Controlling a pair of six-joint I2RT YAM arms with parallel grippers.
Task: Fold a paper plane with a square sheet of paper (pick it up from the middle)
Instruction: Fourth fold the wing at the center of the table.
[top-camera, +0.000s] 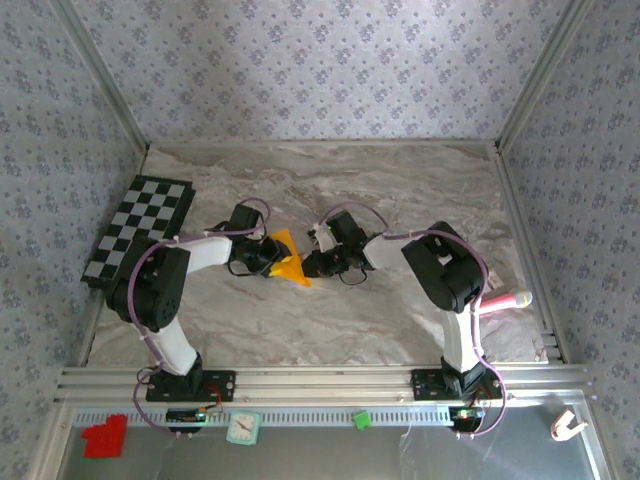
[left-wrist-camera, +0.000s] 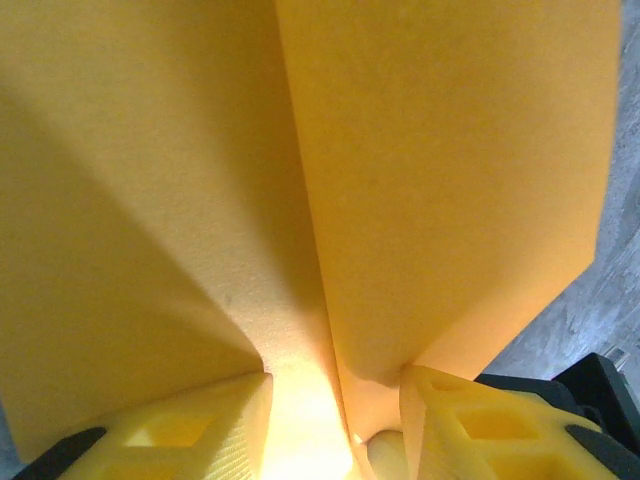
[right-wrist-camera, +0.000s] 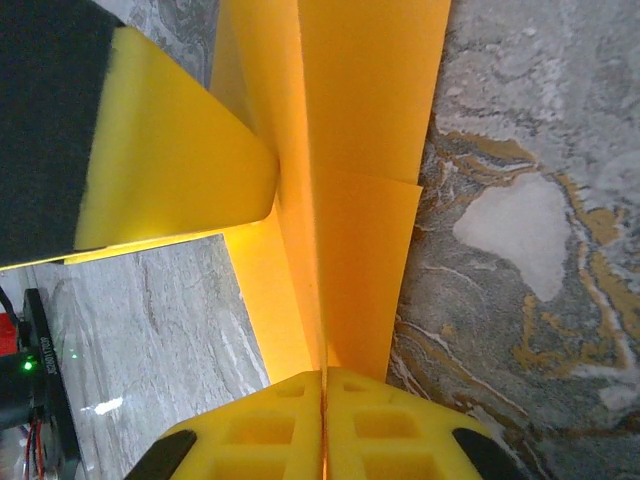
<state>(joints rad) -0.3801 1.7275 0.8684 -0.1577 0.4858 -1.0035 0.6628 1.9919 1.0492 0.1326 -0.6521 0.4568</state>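
Three enclosure walls (top-camera: 320, 70) carry grey-lilac wallpaper with a small repeating floral motif. Aluminium corner posts (top-camera: 100, 75) run along the wall joints. The tabletop (top-camera: 330, 320) has a grey-white marbled surface with tan veining. An aluminium rail (top-camera: 330, 378) borders its near edge. Lighting is even, diffuse.

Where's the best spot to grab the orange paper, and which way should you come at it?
Pinch the orange paper on its layered crease, coming in along the fold line, as the right gripper does with its fingers flat on both faces. The paper stands upright with layers stacked there, so that stiffer edge probably holds better than a loose flap.
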